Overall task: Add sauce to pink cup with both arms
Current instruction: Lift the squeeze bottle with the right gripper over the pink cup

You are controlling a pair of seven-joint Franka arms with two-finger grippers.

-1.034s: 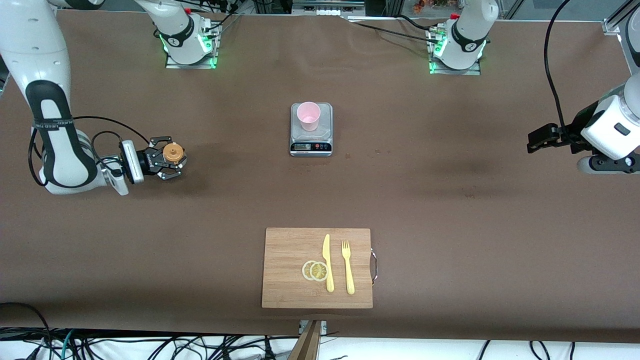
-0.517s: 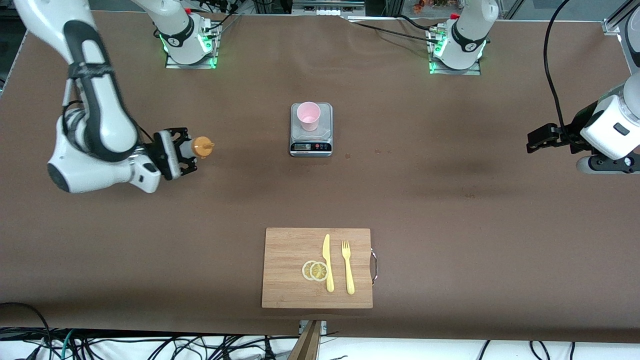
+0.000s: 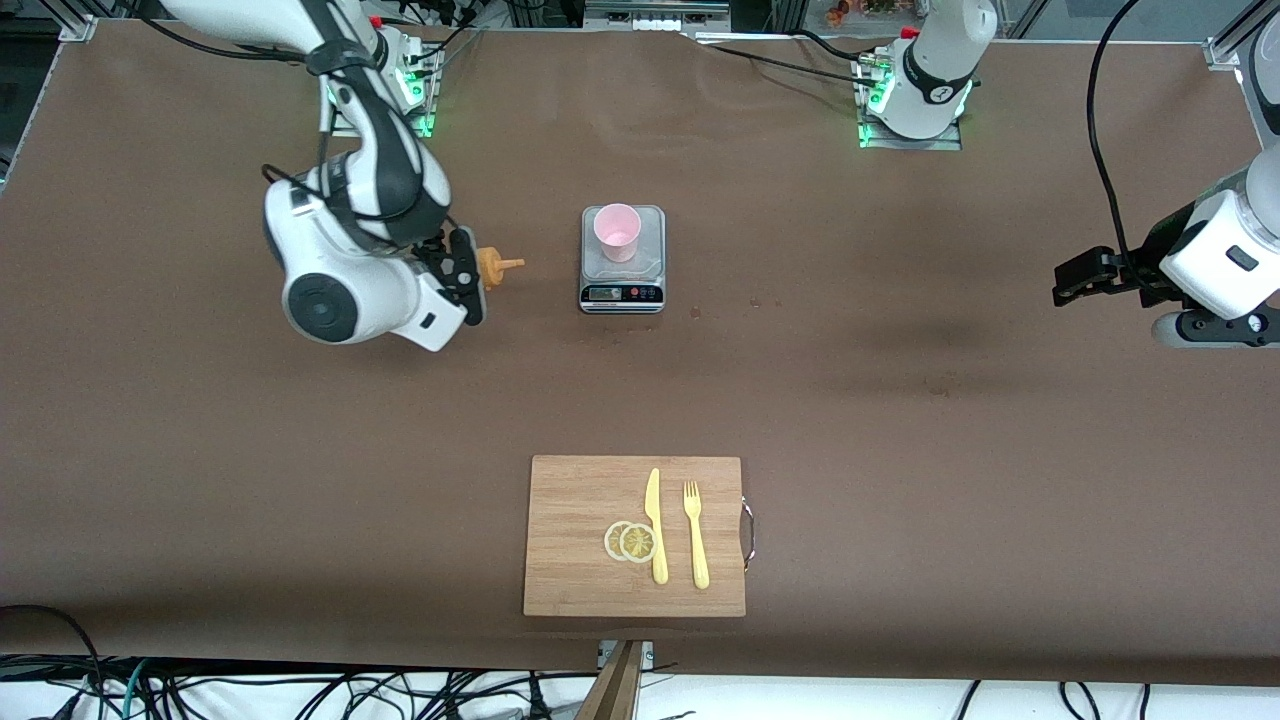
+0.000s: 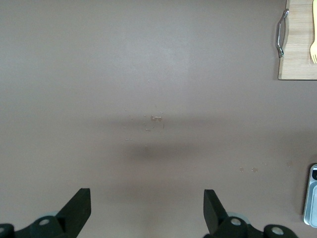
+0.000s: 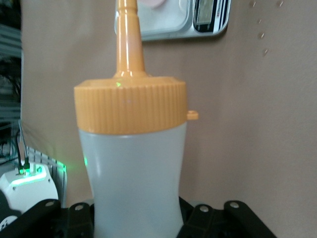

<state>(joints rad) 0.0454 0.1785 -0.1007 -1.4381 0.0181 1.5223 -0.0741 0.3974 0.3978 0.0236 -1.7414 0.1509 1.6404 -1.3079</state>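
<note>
The pink cup (image 3: pixel 617 232) stands upright on a small silver scale (image 3: pixel 622 290) in the middle of the table. My right gripper (image 3: pixel 468 272) is shut on the sauce (image 3: pixel 490 268), a whitish squeeze bottle with an orange cap. It is held in the air, tipped on its side beside the scale, its nozzle pointing toward the cup. In the right wrist view the sauce (image 5: pixel 131 163) fills the frame between the right gripper (image 5: pixel 136 218) and the scale (image 5: pixel 208 20). My left gripper (image 3: pixel 1062 285) waits open over the table at the left arm's end; the left gripper (image 4: pixel 147 208) holds nothing.
A wooden cutting board (image 3: pixel 580 540) lies nearer to the front camera than the scale, carrying a yellow knife (image 3: pixel 655 525), a yellow fork (image 3: pixel 696 535) and lemon slices (image 3: pixel 630 541). Both arm bases stand along the table's back edge.
The right arm has swung the sauce from its end of the table toward the scale, tipping it from upright onto its side with the nozzle toward the cup. The left arm has not moved.
</note>
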